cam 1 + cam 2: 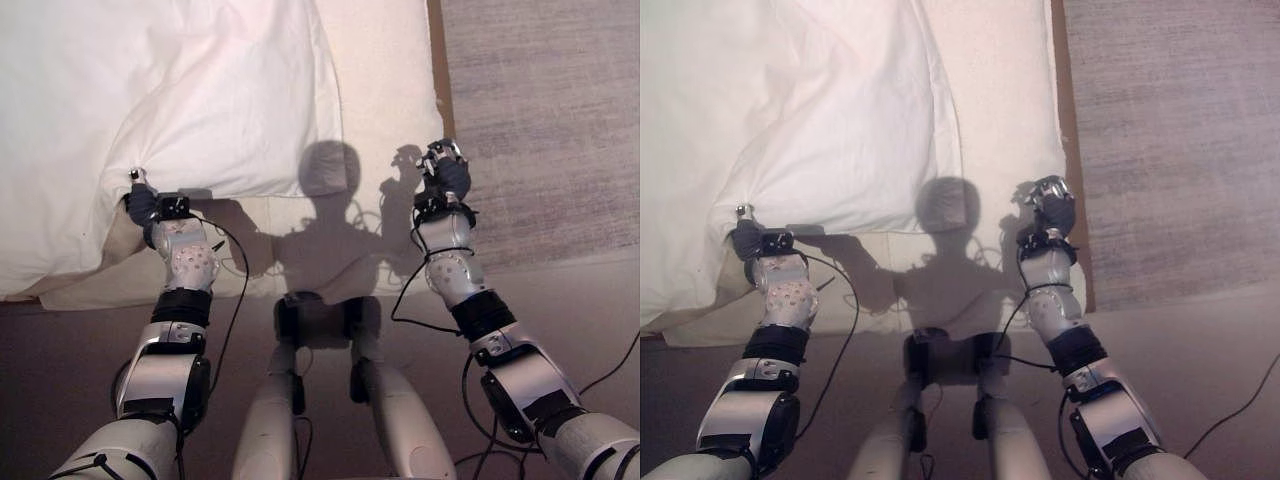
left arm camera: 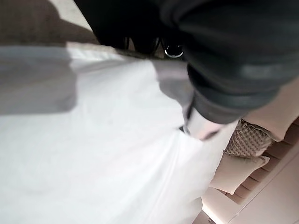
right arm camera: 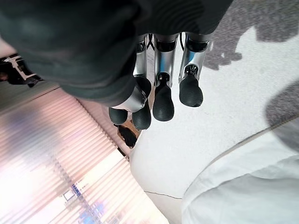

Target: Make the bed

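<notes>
A white duvet [image 1: 180, 110] covers the left part of the bed, its near edge bunched into folds. My left hand [image 1: 146, 202] is at that near edge, its fingers curled into the cloth, which puckers around them [image 2: 198, 126]. To the right, the cream mattress sheet [image 1: 385, 90] lies bare. My right hand [image 1: 446, 178] hovers over the mattress's right near corner, its fingers [image 3: 163, 102] curled and holding nothing. The duvet's edge [image 3: 252, 191] shows a short way from that hand.
A brown bed frame edge [image 1: 437, 60] runs along the mattress's right side, with grey carpet [image 1: 540, 120] beyond it. Patterned and cream pillows [image 2: 247, 144] lie at the head of the bed. Bare floor [image 1: 560, 290] borders the bed's near side.
</notes>
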You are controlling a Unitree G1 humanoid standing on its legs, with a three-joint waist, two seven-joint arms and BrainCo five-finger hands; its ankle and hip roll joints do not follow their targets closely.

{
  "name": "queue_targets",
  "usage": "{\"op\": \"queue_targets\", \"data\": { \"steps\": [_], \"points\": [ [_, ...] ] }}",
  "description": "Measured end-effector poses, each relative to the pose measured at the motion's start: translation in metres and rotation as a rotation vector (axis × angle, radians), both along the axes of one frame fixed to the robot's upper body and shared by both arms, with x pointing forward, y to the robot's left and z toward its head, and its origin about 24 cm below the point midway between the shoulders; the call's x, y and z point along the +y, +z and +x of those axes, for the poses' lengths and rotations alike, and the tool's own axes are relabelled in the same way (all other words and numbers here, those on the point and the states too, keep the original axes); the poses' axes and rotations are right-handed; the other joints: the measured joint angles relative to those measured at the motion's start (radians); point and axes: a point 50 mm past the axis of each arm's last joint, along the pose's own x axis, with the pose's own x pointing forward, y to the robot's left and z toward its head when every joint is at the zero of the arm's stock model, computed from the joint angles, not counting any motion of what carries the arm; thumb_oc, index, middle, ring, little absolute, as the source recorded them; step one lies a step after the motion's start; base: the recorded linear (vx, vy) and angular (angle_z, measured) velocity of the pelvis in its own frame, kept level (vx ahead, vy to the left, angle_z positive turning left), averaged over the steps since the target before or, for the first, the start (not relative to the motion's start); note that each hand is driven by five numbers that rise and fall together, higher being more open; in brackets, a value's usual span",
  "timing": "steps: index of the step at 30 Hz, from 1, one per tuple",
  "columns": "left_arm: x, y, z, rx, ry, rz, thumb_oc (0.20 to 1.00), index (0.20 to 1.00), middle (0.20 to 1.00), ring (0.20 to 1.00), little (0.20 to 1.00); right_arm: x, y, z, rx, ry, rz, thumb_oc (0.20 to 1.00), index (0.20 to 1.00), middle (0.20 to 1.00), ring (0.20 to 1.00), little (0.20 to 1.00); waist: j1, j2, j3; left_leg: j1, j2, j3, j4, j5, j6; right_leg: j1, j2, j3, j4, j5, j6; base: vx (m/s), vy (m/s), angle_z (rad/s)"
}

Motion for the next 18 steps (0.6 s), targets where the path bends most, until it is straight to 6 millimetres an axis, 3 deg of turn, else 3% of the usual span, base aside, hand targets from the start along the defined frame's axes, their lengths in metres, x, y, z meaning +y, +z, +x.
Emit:
{"op": "queue_targets", "data": {
  "steps": [1,2,7,11,12,18],
  "points": [
    [0.001,0.0,0.0,-0.001,0.003,0.003,0.2,0.2,0.2,0.2,0.2,0.0,-0.002,0.001,0.007,-0.001,-0.002,0.275,0.275,0.275,0.275,0.275,0.001,0.0,0.0,0.001,0.0,0.0,0.0,0.0,0.0,0.001,0.0,0.0,0.0,0.0,0.0,0.0,0.0,0.0],
    [0.005,0.001,-0.002,0.003,0.008,0.013,0.2,0.2,0.2,0.2,0.2,-0.001,-0.006,0.001,0.019,0.003,-0.001,1.0,1.0,1.0,1.0,1.0,0.0,0.0,0.0,0.003,0.0,0.0,0.0,0.0,-0.001,0.003,0.0,0.0,0.0,0.0,0.0,0.0,0.0,0.0],
    [0.016,-0.001,-0.006,0.038,0.011,0.095,0.2,0.2,0.2,0.2,0.2,-0.002,-0.054,-0.009,0.158,0.0,0.028,1.0,1.0,1.0,1.0,1.0,0.0,-0.001,0.0,0.005,0.0,0.0,-0.002,-0.001,-0.001,0.003,0.0,0.001,0.0,0.0,0.0,0.0,0.0,0.0],
    [0.012,0.0,-0.004,0.044,-0.021,0.134,0.2,0.2,0.2,0.2,0.2,0.019,-0.106,-0.024,0.336,0.112,-0.033,1.0,1.0,1.0,1.0,1.0,0.001,-0.001,-0.001,0.005,0.004,-0.002,-0.002,-0.001,-0.002,0.003,-0.001,0.0,0.0,0.0,0.0,0.0,0.0,0.0],
    [0.01,0.001,-0.003,0.037,-0.04,0.151,0.2,0.2,0.2,0.2,0.2,0.031,-0.12,-0.03,0.377,0.207,-0.07,1.0,1.0,1.0,1.0,1.0,0.001,-0.001,-0.001,0.004,0.004,-0.003,-0.003,-0.001,-0.002,0.003,-0.001,-0.001,0.0,0.0,0.0,0.0,0.0,0.0],
    [-0.003,0.003,-0.002,-0.009,-0.125,0.243,0.2,0.2,0.2,0.2,0.2,0.073,-0.13,-0.043,0.349,0.532,-0.16,1.0,1.0,1.0,1.0,1.0,0.011,-0.001,-0.001,-0.015,0.005,-0.012,0.002,-0.003,-0.007,-0.008,-0.001,-0.015,0.0,0.0,-0.001,-0.01,-0.019,0.08]
  ]
}}
